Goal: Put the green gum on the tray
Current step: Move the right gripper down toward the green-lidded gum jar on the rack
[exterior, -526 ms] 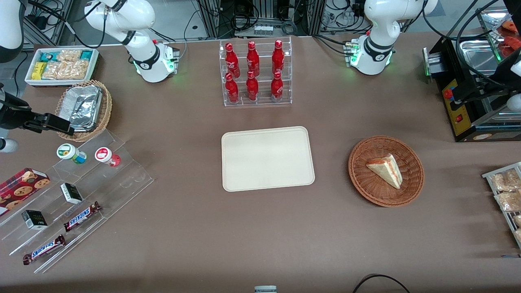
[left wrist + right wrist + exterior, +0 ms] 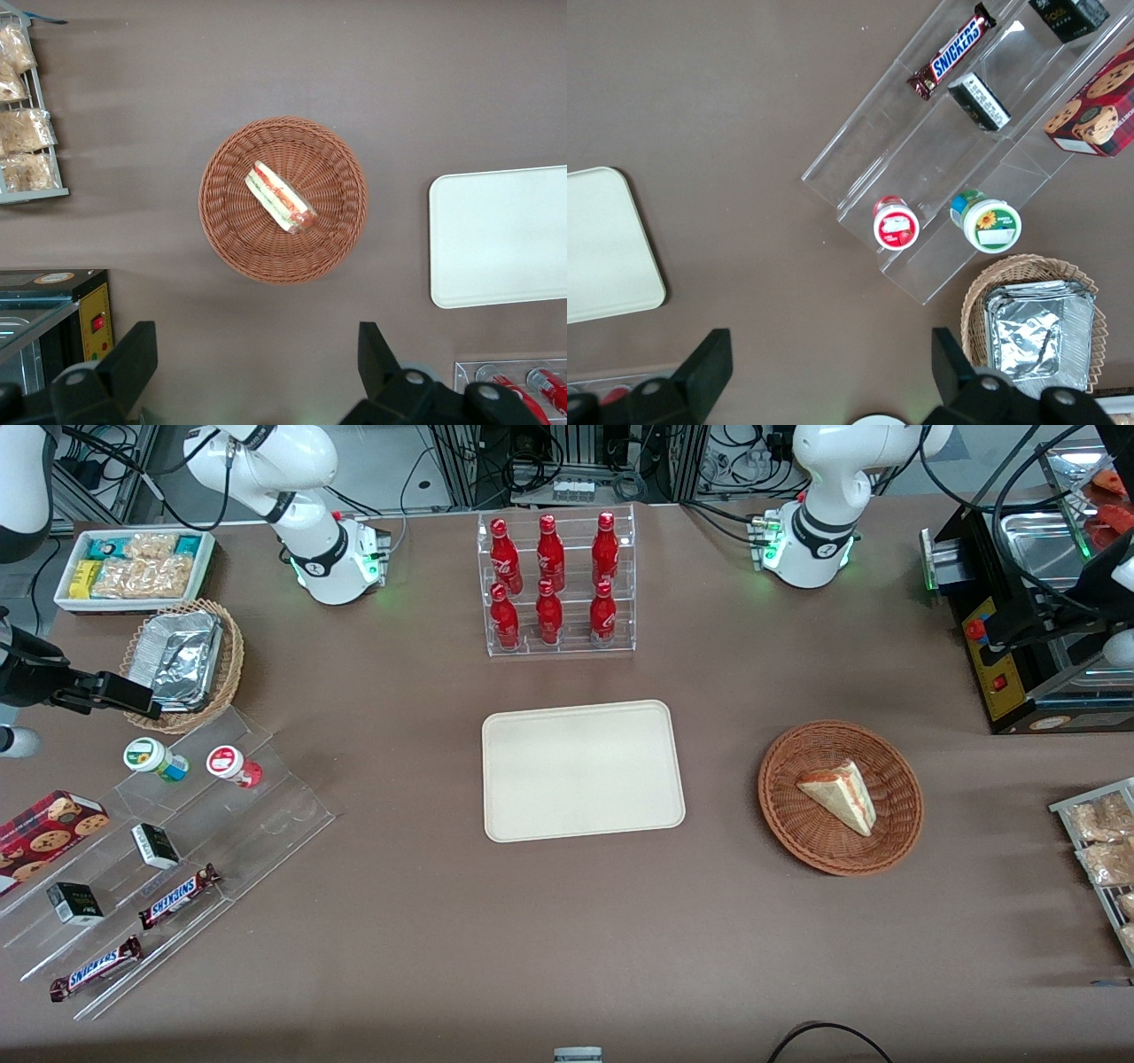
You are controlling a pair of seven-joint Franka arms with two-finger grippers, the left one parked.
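Black and spread wide apart, the claw (image 2: 824, 376) holds nothing and hangs high over the brown bench (image 2: 399, 921), with the green gum (image 2: 986, 223) below it on the top step of a clear acrylic riser (image 2: 948, 177), just beside a red-labelled canister (image 2: 896, 223) and close to a wicker basket of foil (image 2: 1032, 323). Nothing of the task looks done yet: the gum is ungrasped, and the cream tray (image 2: 582, 769), well away toward the bench's middle, lies bare, so descent, grasp, carry and release all remain.

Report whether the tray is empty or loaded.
Empty. The tray shows only bare cream surface; the green gum sits on the clear stepped rack, with the open gripper above the table near it.
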